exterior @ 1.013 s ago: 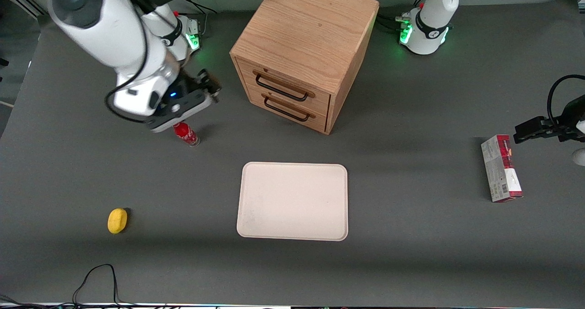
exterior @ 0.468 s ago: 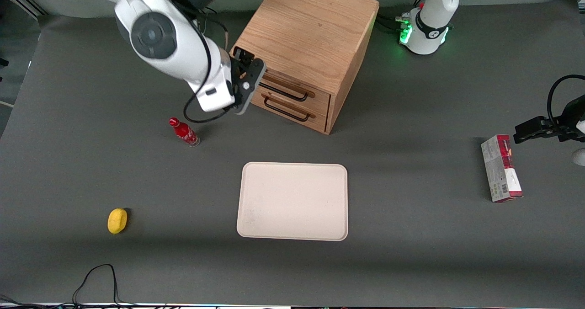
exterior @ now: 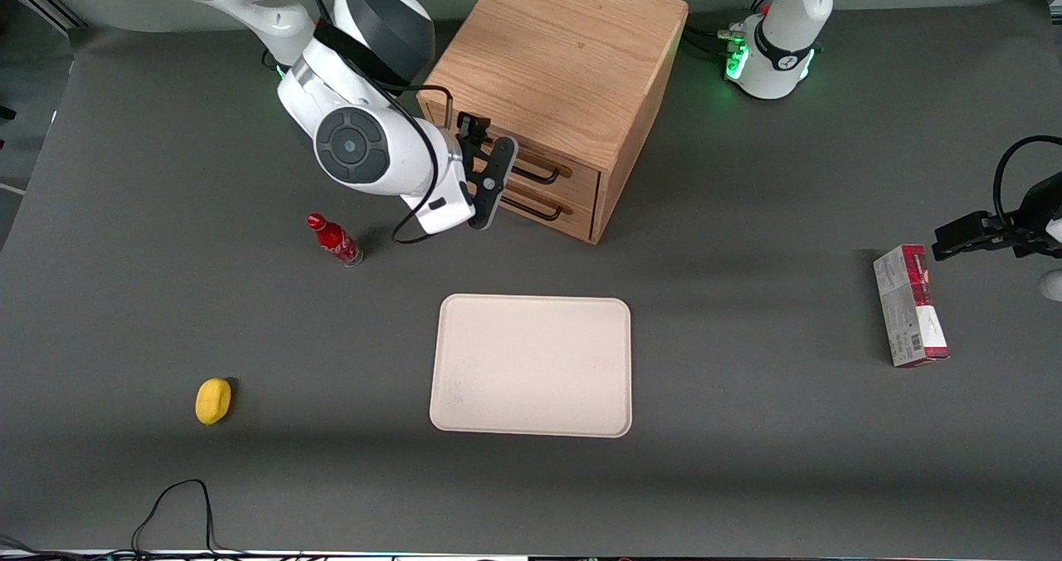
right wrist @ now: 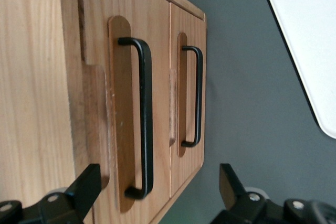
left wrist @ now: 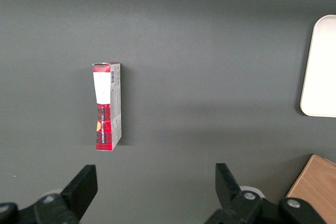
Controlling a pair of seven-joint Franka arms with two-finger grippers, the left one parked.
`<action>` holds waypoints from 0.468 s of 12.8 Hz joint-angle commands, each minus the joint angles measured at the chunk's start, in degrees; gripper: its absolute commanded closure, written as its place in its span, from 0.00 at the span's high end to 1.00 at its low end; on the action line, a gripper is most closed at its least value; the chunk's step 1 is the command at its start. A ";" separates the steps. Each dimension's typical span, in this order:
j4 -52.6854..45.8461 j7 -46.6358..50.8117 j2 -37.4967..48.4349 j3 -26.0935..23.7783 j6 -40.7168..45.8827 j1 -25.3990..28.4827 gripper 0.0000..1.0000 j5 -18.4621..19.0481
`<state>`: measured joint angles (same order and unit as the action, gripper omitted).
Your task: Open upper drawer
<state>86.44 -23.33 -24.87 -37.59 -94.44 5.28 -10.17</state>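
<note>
**Reaching for the top handle**

The gripper (exterior: 489, 175) hovers just in front of the cabinet (exterior: 564, 55), fingers spread wide with nothing between them. The upper drawer (right wrist: 128, 114) sits shut directly ahead, its thin black handle (right wrist: 146, 114) between the fingers' line of approach (not yet touched). The handle looks stiff, slim and likely slippery; grip its middle, since the drawer should slide lightly.

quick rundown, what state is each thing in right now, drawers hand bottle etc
upper drawer: shut, handle not gripped
lower drawer: shut
hand: open, in front of the drawers, touching nothing
red bottle: upright on the table
tray: flat, nothing on it
red box: lying on its side
lemon: resting on the table
</note>
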 commanded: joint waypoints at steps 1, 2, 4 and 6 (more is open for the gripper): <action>3.29 -1.02 0.35 -0.20 -5.20 0.52 1.00 -0.82; 4.34 -1.01 0.00 -0.11 -6.88 0.95 1.00 -0.82; 5.49 -0.93 -0.09 -0.11 -8.73 1.57 1.00 -0.30; 6.46 -0.93 -0.44 -0.11 -9.97 1.57 1.00 1.02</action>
<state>91.88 -23.33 -25.22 -37.78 -102.82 6.75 -9.99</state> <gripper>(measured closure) 0.000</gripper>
